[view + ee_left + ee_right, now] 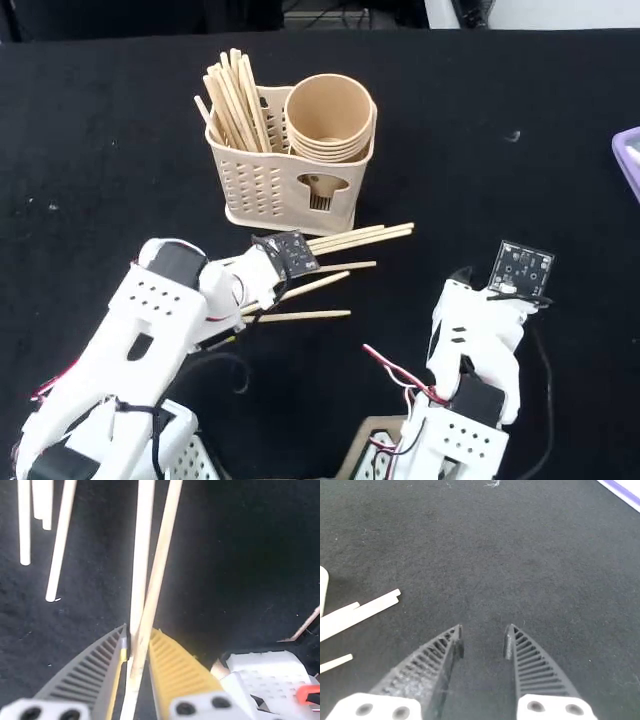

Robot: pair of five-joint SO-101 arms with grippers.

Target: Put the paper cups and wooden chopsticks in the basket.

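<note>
The cream slotted basket (268, 190) stands at the back centre of the black cloth. One side holds a bunch of wooden chopsticks (235, 100), the other a stack of paper cups (330, 118). Several loose chopsticks (362, 238) lie in front of it. My left gripper (137, 641), low in front of the basket (258, 305), is shut on two crossed chopsticks (150, 580); more chopsticks (60, 545) lie beyond them. My right gripper (482, 641) is open over bare cloth at the front right (462, 278), with chopstick ends (362, 609) off to one side.
A purple tray edge (628, 155) shows at the table's far right and in the right wrist view (626, 491). Both white arms fill the near edge. Bare black cloth stretches to the right of the basket.
</note>
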